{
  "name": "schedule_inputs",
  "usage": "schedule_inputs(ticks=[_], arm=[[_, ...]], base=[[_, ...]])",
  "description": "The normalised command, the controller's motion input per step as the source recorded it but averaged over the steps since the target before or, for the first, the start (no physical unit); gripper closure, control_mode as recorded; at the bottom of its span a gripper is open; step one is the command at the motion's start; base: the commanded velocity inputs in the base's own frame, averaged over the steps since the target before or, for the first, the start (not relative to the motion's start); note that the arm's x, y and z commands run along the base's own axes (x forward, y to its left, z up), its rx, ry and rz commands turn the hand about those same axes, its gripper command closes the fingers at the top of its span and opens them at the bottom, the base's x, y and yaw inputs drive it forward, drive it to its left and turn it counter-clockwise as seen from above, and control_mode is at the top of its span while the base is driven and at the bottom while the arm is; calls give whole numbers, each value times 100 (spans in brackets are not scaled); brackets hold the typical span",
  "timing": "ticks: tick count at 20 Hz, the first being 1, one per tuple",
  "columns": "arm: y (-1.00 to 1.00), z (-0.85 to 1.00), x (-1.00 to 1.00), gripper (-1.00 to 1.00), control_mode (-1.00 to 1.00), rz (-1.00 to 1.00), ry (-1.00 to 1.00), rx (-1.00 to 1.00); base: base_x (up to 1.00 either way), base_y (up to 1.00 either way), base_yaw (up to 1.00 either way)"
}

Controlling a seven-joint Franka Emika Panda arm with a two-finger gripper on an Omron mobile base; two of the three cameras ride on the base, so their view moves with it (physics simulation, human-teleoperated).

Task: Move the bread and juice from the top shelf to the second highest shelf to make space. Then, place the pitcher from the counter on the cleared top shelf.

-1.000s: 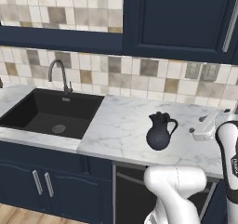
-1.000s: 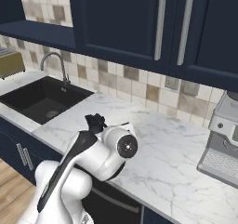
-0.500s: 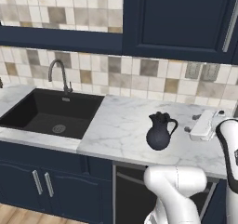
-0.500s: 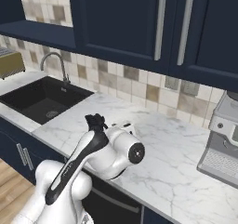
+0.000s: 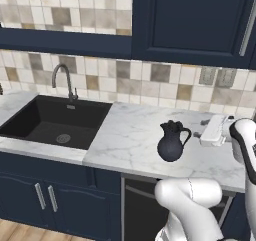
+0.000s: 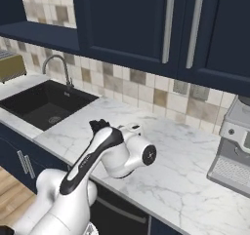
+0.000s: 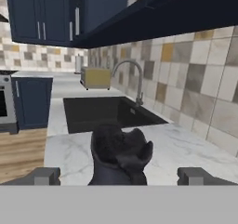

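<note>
A: Since 1 s ago the hand has barely moved at the right edge, left base view, only edging slightly twd the pitcher (image 5: 171, 141); pitcher itself hasn't shifted on the counter (image 5: 130, 135).

B: Gripper (image 7: 119, 175) state?

A: Jaws spread wide, nothing between them yet. Hand view: the two dark fingertips (image 7: 42, 175) stand either side of the pitcher's top, spout rim between them, no contact visible. Left base view: hand sits just right of the pitcher handle, apart from it.

B: Any writing, labels, brands?

A: None legible. Pitcher plain black, no label. Coffee machine (image 6: 233, 148) at far right, right base view, no readable text. Toaster (image 6: 10, 66) far left, plain.

B: Edges + room?

A: Pitcher stands upright, nearer the counter's front edge than the tiled backsplash (image 5: 150, 80). Open marble all round it: bare strip to its left up to the black sink (image 5: 47, 120), more bare top behind. Sink edge well apart from pitcher. Faucet (image 5: 64, 80) at back of sink, also well apart. Right base view: arm's elbow covers most of the pitcher, only its top (image 6: 99, 126) pokes out; wide bare marble betw arm and coffee machine. Upper cabinets (image 6: 161, 29) hang well above the pitcher. Dark navy cabinet fronts (image 5: 45, 200) below.
</note>
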Motion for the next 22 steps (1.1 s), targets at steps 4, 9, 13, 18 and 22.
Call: schedule_inputs(ticks=[4,9,13,18,22], arm=[[0,0,30,-100,-100,5,0,0],[0,-6,21,-100,-100,5,0,0],[0,-20,11,-100,-100,5,0,0],[4,-26,4,-100,-100,3,0,0],[11,-26,6,-100,-100,2,0,0]], base=[[0,0,0],[0,0,0],[0,0,0],[0,0,0],[0,0,0]])
